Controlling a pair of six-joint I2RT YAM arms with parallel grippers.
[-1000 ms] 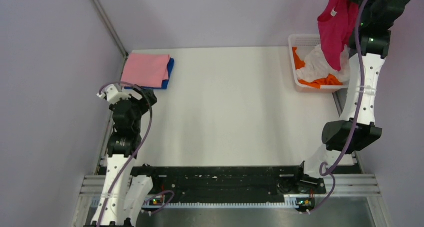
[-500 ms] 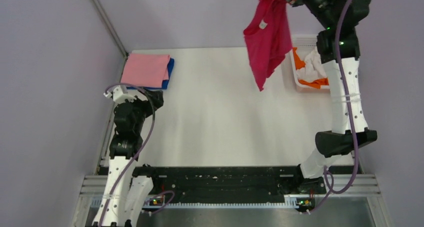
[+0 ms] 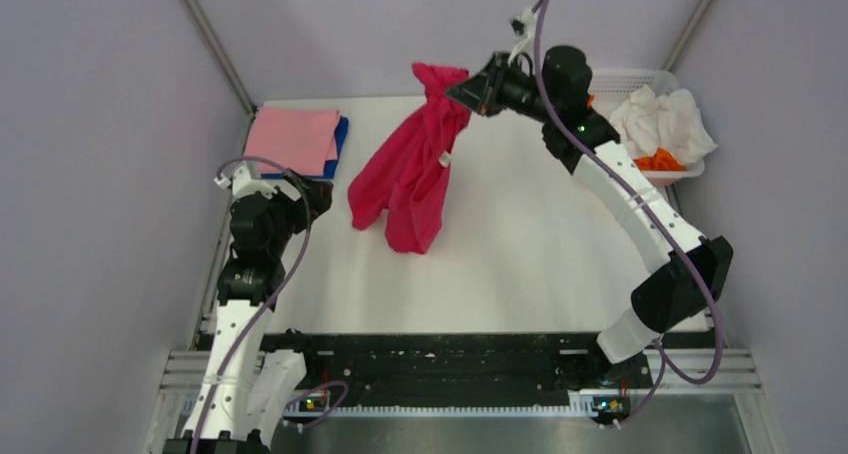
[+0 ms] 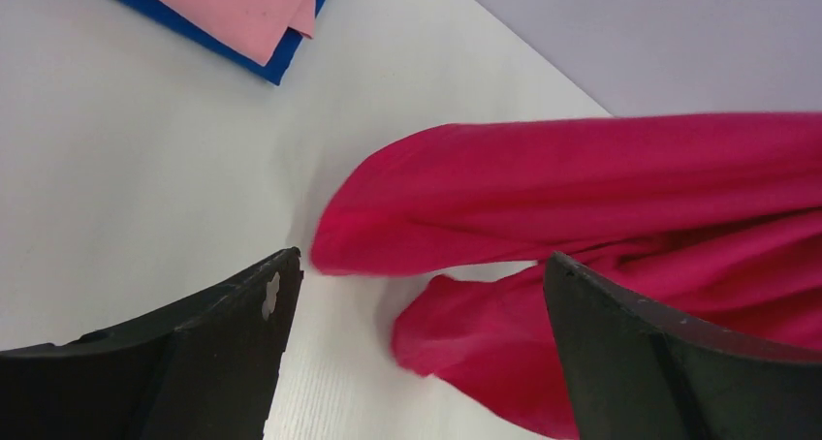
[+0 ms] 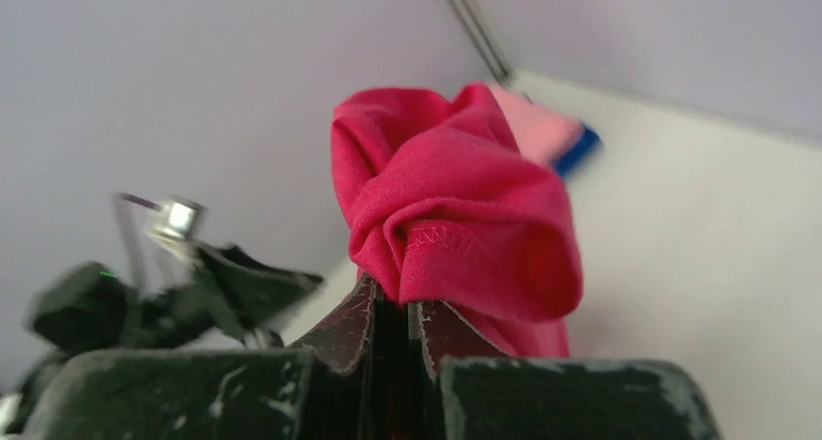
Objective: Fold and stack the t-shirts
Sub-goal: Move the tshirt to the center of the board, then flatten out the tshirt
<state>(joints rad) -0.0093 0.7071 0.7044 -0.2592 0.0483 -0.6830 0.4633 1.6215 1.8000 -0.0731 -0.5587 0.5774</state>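
Note:
My right gripper (image 3: 462, 90) is shut on a bunched edge of the crimson t-shirt (image 3: 410, 169), above the back middle of the table. The shirt hangs down leftward, its lower end touching the table, with a small white label (image 3: 441, 160) showing. In the right wrist view the red cloth (image 5: 456, 207) bulges out above the closed gripper (image 5: 395, 304). My left gripper (image 3: 305, 196) stands open at the table's left, just left of the shirt's lower end (image 4: 543, 362), with nothing between its fingers (image 4: 242, 314). A folded pink t-shirt (image 3: 292, 139) lies on a folded blue one (image 3: 340, 144) at the back left.
A white mesh basket (image 3: 640, 77) at the back right holds crumpled white (image 3: 660, 119) and orange (image 3: 660, 160) t-shirts. Purple walls close in the table on the left, back and right. The arm bases sit on a black rail (image 3: 440, 359) at the near edge.
The right arm swung the crimson shirt from above the basket leftward and down. The shirt's lower end now reaches the table near the left gripper. The left arm shifted slightly.

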